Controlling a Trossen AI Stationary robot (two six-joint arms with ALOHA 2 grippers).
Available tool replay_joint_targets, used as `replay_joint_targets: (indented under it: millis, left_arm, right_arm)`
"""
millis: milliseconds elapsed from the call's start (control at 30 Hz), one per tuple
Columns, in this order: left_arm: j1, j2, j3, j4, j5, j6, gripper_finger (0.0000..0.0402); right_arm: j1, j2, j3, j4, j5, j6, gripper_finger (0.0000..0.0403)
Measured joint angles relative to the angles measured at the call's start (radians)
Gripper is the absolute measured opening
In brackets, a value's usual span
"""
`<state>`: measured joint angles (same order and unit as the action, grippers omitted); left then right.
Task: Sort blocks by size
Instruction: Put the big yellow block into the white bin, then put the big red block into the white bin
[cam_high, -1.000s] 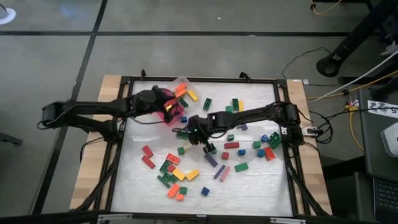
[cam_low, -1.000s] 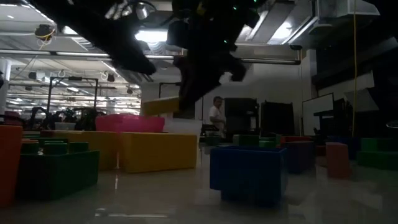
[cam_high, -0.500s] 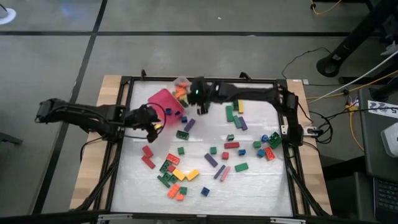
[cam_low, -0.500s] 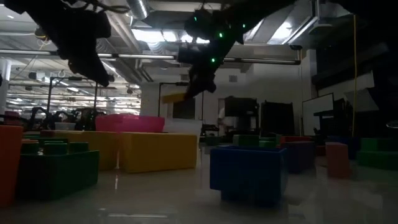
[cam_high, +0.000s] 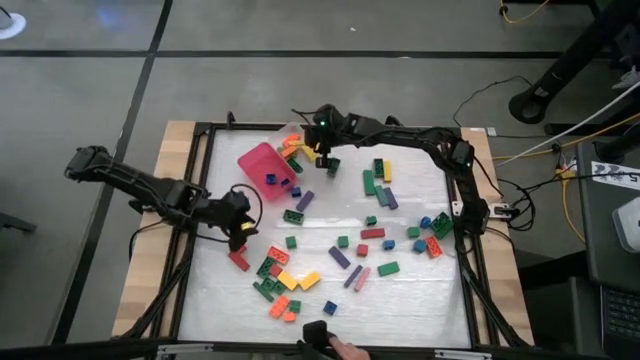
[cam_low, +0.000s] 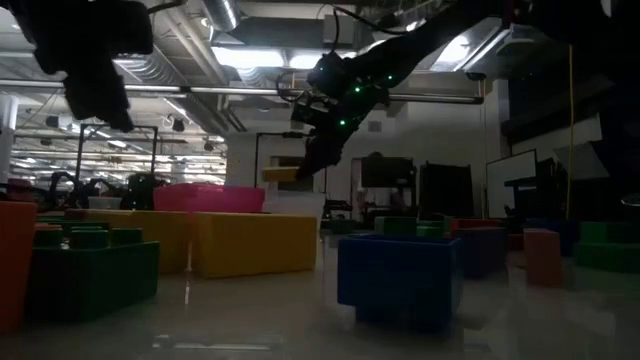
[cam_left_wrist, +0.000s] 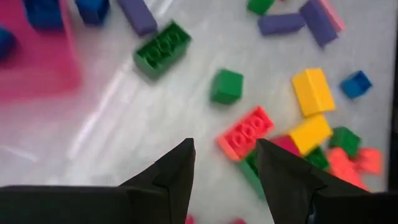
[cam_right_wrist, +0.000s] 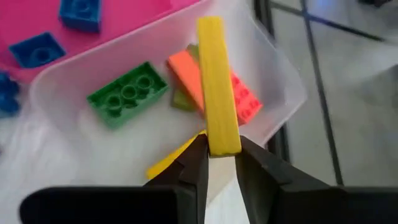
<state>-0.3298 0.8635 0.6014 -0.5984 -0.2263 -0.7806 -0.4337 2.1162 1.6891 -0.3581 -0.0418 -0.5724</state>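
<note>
Dropping: right gripper (cam_right_wrist: 216, 163) pinches yellow bar (cam_right_wrist: 217, 87) over clear tray (cam_right_wrist: 273, 81); release centred
Left gripper (cam_left_wrist: 224, 165): open, empty

The right arm reaches far across to the back of the table, and its right gripper (cam_right_wrist: 217, 163) pinches something thin. The left gripper (cam_left_wrist: 225, 163) hangs well above the table, fingers apart, holding nothing.

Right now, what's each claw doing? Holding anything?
Left claw: open, empty, above the loose blocks.
Right claw: pinching a long yellow block over the clear tray.
</note>
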Motion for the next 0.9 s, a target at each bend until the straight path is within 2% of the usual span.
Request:
replay_joint_targets:
  millis: [200,333,600,900]
  left_arm:
    - [-0.079,0.005,0.0,0.002,0.07,-0.149,0.0156]
    - [-0.137,0.02,-0.001,0.002,0.094,-0.175,0.0156]
    - [-0.241,0.157,-0.007,0.017,0.093,0.012,0.0156]
    - [-0.313,0.348,-0.007,0.043,0.091,0.304,0.0156]
  right_arm:
    - [0.003,0.0,0.0,0.001,-0.004,0.0,0.008]
    - [0.001,0.0,0.0,-0.005,0.007,0.0,0.008]
    - [0.001,0.0,0.0,-0.017,0.033,0.003,0.0081]
    - [0.002,0.0,0.0,-0.019,0.034,0.102,0.0081]
